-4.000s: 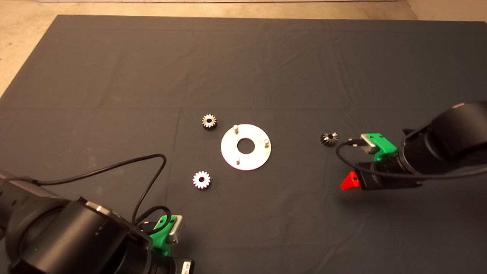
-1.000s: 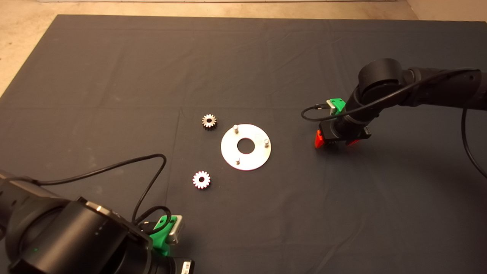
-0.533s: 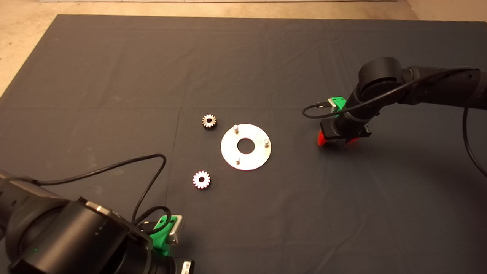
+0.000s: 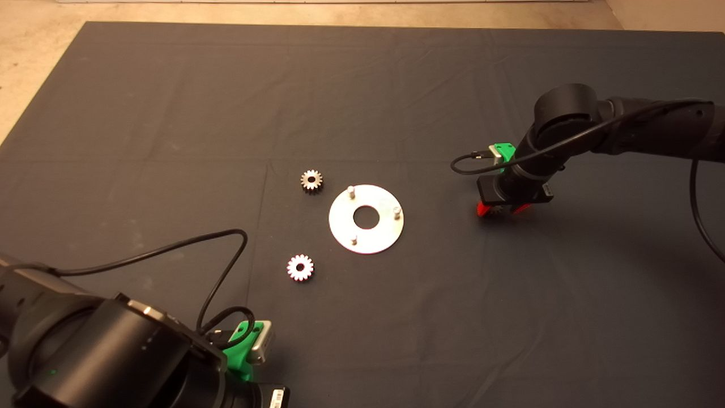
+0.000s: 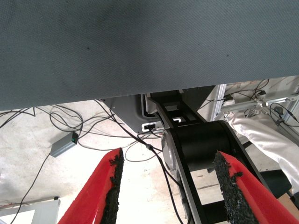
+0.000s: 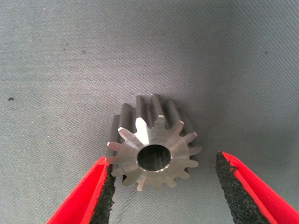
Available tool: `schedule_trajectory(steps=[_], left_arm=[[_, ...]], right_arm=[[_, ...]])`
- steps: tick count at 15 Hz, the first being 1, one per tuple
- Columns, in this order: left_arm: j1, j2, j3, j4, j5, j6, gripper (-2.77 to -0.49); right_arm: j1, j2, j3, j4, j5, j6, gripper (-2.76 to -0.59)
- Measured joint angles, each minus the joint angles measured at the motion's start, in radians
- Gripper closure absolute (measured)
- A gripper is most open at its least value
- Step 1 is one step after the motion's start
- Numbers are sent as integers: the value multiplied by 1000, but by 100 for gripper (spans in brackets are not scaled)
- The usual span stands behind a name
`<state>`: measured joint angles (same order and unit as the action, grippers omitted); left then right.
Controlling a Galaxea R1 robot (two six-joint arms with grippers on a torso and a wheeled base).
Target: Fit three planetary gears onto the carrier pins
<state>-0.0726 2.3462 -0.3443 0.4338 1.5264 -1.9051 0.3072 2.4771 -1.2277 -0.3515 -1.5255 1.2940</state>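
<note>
A flat silver disc [image 4: 380,235] lies mid-mat with three upright carrier pins [image 4: 351,191], [image 4: 397,213], [image 4: 354,240]. Two planetary gears lie loose on the mat: one [image 4: 311,181] just beyond the disc's left side, one [image 4: 300,267] nearer me on the left. The third gear [image 6: 180,149] lies flat on the mat to the right of the disc, mostly hidden under my right gripper [image 4: 499,209]. That gripper [image 6: 162,161] is open and straddles the gear. One pad [image 6: 105,186] sits at its teeth; the other pad [image 6: 224,182] stands apart.
My left gripper [image 4: 249,343] is parked at the lower left edge of the mat, open [image 5: 168,161], its wrist view showing the mat's edge and cables on the floor. A black cable [image 4: 221,266] loops over the mat near it.
Four seconds ago the right gripper was nearer me, beside the right-hand gear. It has since swung over the gear and come down around it. The left arm, disc and other gears are unmoved.
</note>
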Motion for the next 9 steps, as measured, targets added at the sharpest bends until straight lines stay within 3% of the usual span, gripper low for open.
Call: schedule_trajectory(steps=[7,9], left_arm=[[0,0,0,0,0,0,-132],[0,0,0,0,0,0,-132]], right_arm=[[0,0,0,0,3,0,-138],[0,0,0,0,3,0,-124]])
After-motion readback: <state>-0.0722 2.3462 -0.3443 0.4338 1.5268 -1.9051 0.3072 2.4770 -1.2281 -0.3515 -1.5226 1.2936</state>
